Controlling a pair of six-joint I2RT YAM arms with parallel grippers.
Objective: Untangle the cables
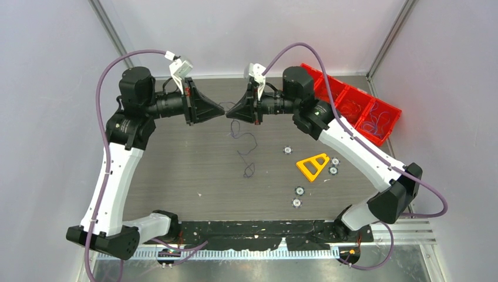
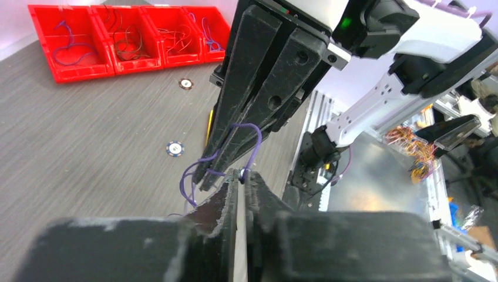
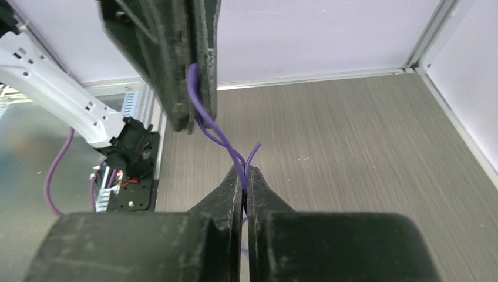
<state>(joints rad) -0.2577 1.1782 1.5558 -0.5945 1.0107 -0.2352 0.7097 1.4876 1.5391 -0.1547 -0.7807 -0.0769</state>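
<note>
Stock on my bench, other than the work itself:

- Table [image 1: 176, 170]: dark grey, wood-grain top.
- Red bins [image 1: 392, 126]: four joined in a row, at the far right corner, set at a slant to the table edge.
- Orange triangular frame [image 1: 305, 169]: hollow centre, lying flat to my right, near the middle of the table.
- Round discs [image 1: 287, 150]: six, small, pale-rimmed. One lies left of the frame, two just right of it, two are nearer me, and one is towards the bins.
- Black base plate [image 1: 252, 229]: along the near edge.
- Ribbed metal rail [image 1: 246, 254]: just in front of the plate.
- Walls [image 1: 246, 29]: pale lilac, in metal corner posts.
</note>
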